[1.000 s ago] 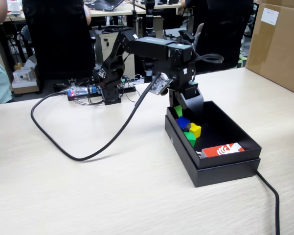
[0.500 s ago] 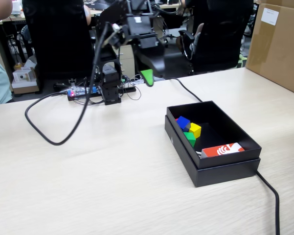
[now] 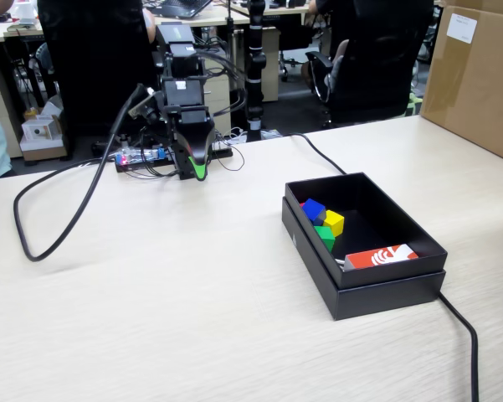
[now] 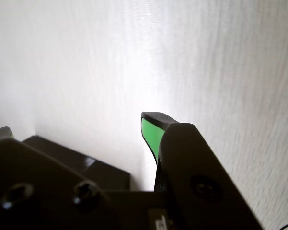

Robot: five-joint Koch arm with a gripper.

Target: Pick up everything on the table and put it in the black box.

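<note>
Nearest in the fixed view, the black box holds the blue cube, yellow cube and green cube beside a red-and-white packet; a red sliver shows behind the blue. The bench looks bare of cubes. Farther left, the hand hangs tucked at the arm's base, carrying nothing; whether it is clenched cannot be told.

Table: light wood grain, mostly bare.
Black box sits right of centre, arm base at far edge, black cables looping left and trailing right.
</note>
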